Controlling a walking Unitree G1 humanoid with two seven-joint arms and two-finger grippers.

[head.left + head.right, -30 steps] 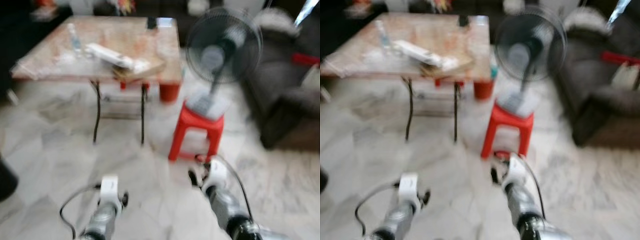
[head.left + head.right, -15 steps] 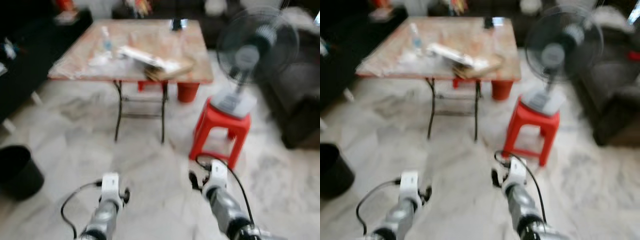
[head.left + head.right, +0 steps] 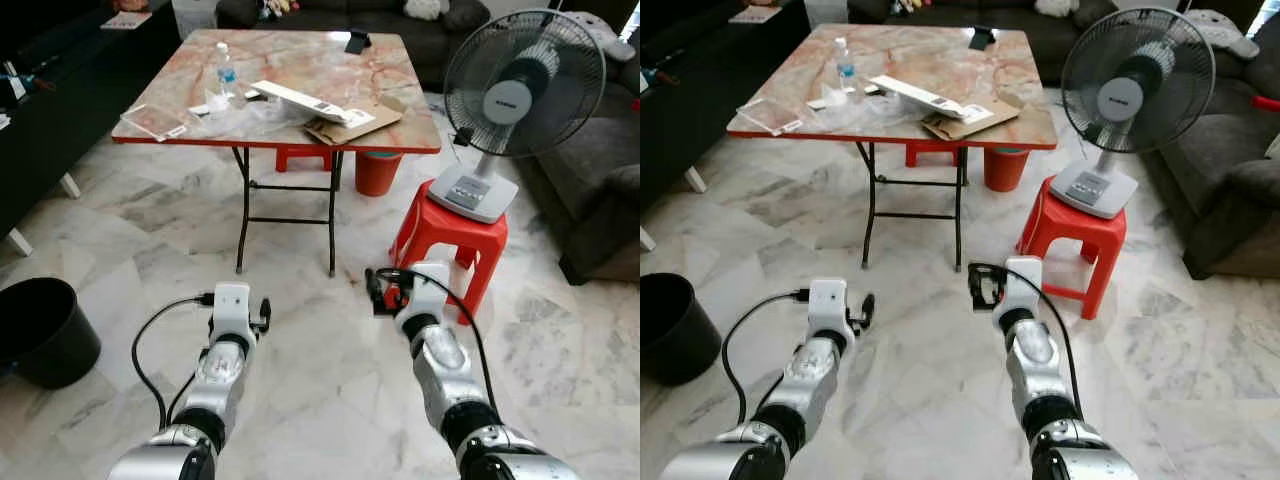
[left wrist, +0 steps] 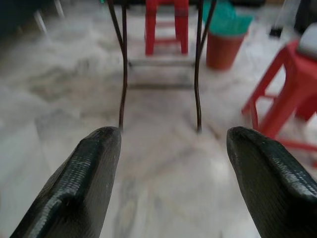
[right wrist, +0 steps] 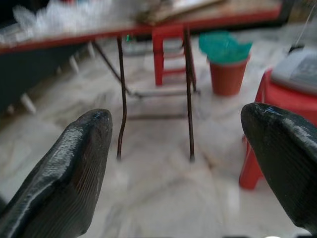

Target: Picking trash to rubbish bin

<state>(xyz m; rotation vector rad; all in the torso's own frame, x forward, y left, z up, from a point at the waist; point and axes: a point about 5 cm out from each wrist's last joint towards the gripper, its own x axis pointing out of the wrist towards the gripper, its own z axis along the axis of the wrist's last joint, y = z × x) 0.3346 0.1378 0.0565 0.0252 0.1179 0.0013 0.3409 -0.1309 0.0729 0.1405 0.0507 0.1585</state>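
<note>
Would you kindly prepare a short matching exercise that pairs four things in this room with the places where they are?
Things:
1. fan
2. water bottle
3. black bin
4. flattened cardboard

Places:
A. on the floor at the robot's left
B. at the table's near right corner
C. on the red stool
D. upright on the table's left half

Pairs: 1-C, 2-D, 3-A, 4-B
</note>
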